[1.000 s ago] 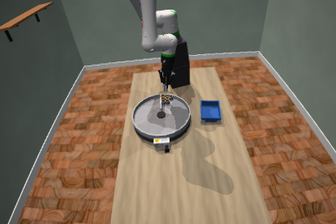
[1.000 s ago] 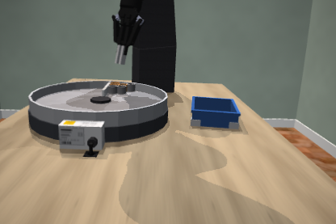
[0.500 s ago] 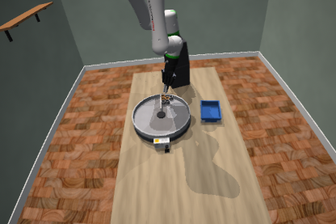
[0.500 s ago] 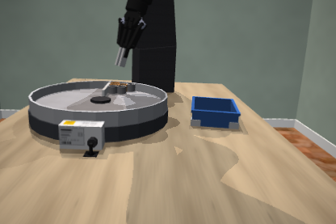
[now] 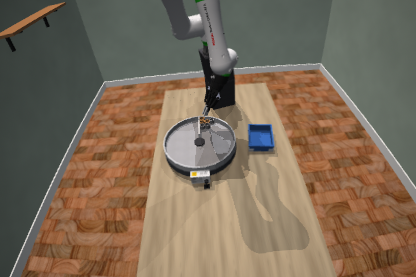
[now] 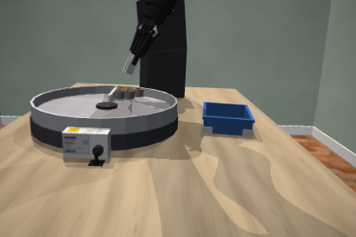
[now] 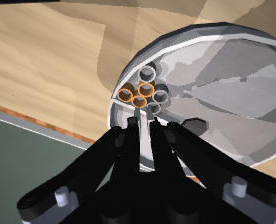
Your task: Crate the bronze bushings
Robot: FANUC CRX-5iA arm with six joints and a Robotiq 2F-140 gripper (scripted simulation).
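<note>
The round grey turning table (image 5: 199,146) stands on the wooden table top. A cluster of bushings lies at its far rim. In the wrist view three bronze bushings (image 7: 138,94) sit together, with three steel bushings (image 7: 156,89) beside them. The cluster also shows in the top view (image 5: 205,123) and the exterior view (image 6: 127,91). My gripper (image 6: 129,68) hangs a little above the cluster, tilted, with its fingers shut and nothing between them; it also shows in the wrist view (image 7: 141,121) and in the top view (image 5: 205,109). The blue crate (image 5: 260,137) stands empty to the right of the turning table.
A black hub (image 6: 106,105) sits at the turning table's middle. A control box (image 6: 86,142) with a knob is fixed on its front. The robot's black base (image 6: 164,47) stands behind the turning table. A wooden shelf (image 5: 31,21) hangs on the left wall.
</note>
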